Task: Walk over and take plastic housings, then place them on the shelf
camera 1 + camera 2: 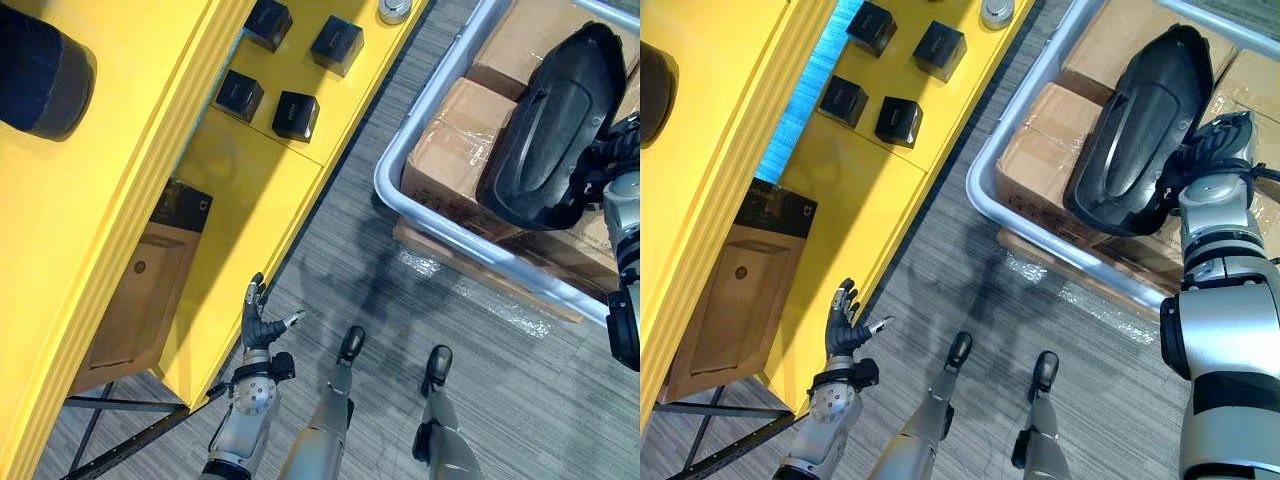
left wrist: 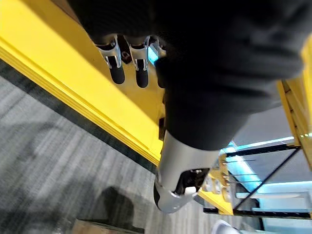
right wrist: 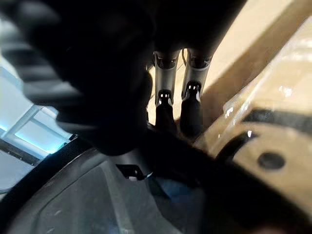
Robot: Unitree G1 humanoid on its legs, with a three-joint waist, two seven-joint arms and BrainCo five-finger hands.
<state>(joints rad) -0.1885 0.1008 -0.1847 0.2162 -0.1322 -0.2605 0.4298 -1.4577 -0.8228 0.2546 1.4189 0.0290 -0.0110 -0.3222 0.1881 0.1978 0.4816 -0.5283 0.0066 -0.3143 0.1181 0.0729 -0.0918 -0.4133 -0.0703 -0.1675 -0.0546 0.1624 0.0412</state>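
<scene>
A large black plastic housing [image 1: 555, 120] stands tilted over the cardboard boxes [image 1: 452, 145] in the grey-railed cart [image 1: 415, 125] at the right. My right hand [image 1: 1218, 150] grips its lower right edge. In the right wrist view its fingers [image 3: 191, 105] curl round the housing's dark rim [image 3: 87, 195]. My left hand [image 1: 258, 322] hangs low beside the front edge of the yellow shelf [image 1: 250, 200], fingers straight and thumb spread, holding nothing. In the left wrist view the fingers [image 2: 116, 68] point at the yellow shelf edge [image 2: 73, 92].
Several small black boxes [image 1: 296, 115] sit on the yellow shelf's lower level, with a silver round part [image 1: 393, 10] further back. A dark plastic housing lies on the upper level. A brown moulded tray [image 1: 135, 300] sits below it. Grey carpet [image 1: 360, 250] runs between shelf and cart.
</scene>
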